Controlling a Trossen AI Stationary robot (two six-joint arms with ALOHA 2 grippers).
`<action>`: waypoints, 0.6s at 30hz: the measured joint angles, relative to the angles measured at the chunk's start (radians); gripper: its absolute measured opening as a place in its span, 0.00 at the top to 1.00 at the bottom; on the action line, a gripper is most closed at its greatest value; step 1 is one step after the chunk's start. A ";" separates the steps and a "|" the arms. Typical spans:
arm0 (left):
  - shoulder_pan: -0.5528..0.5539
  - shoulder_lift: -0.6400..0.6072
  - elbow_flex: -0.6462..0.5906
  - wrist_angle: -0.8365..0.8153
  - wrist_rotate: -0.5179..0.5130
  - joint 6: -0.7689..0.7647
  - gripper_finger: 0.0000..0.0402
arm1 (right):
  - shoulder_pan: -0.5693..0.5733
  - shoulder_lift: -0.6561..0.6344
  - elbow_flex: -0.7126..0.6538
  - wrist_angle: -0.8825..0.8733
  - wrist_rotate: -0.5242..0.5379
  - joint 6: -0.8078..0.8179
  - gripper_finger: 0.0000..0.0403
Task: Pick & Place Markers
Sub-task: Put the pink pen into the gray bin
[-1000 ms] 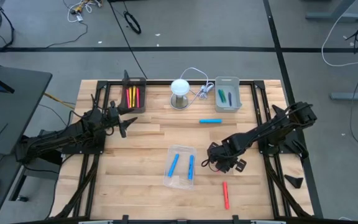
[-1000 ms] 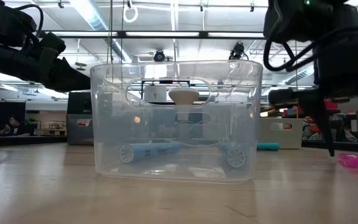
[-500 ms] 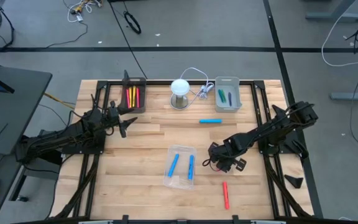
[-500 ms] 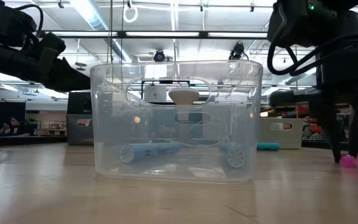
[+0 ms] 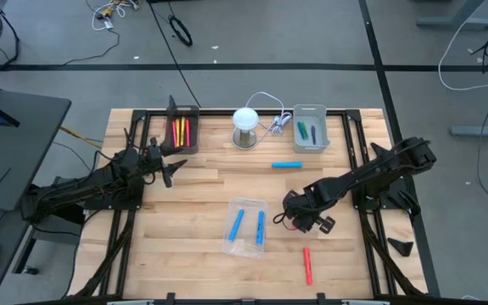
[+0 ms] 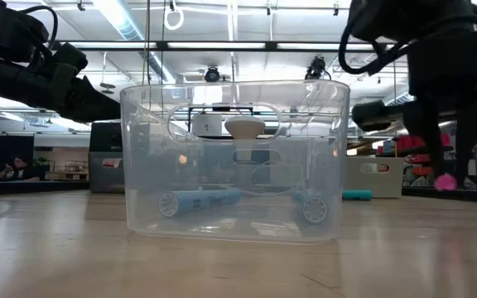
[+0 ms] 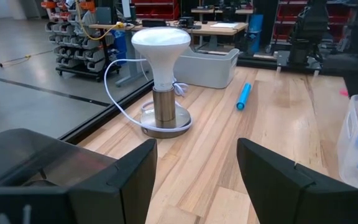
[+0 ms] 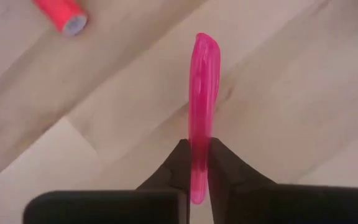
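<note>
Table (image 5: pixel 202 182): loose blue marker (image 5: pixel 286 164) and red marker (image 5: pixel 307 265) left to sort.
Clear tray (image 5: pixel 246 227): two blue markers in.
Black tray (image 5: pixel 180 131), grey tray (image 5: pixel 310 129): some markers in (count unclear).
Left gripper (image 5: pixel 173 169): jaws apart, waiting near black tray.
Right gripper (image 8: pixel 199 163): clamped on pink object (image 8: pixel 201 93), lifted clear of the table, beside clear tray.

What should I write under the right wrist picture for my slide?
Right gripper pinching a slim pink object above the wooden table, a red marker lying nearby.
</note>
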 joint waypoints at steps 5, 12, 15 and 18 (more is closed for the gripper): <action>0.000 0.000 0.000 0.000 0.000 0.000 0.43 | -0.026 -0.029 0.052 -0.079 0.001 0.085 0.94; 0.000 0.000 0.000 0.000 0.000 0.000 0.43 | -0.063 -0.063 0.109 -0.162 0.001 0.314 0.94; 0.000 0.000 0.000 0.000 0.000 0.000 0.43 | -0.077 -0.063 0.134 -0.192 0.001 0.429 0.94; 0.000 0.000 0.000 0.000 0.000 0.000 0.43 | -0.090 -0.063 0.158 -0.204 0.001 0.536 0.94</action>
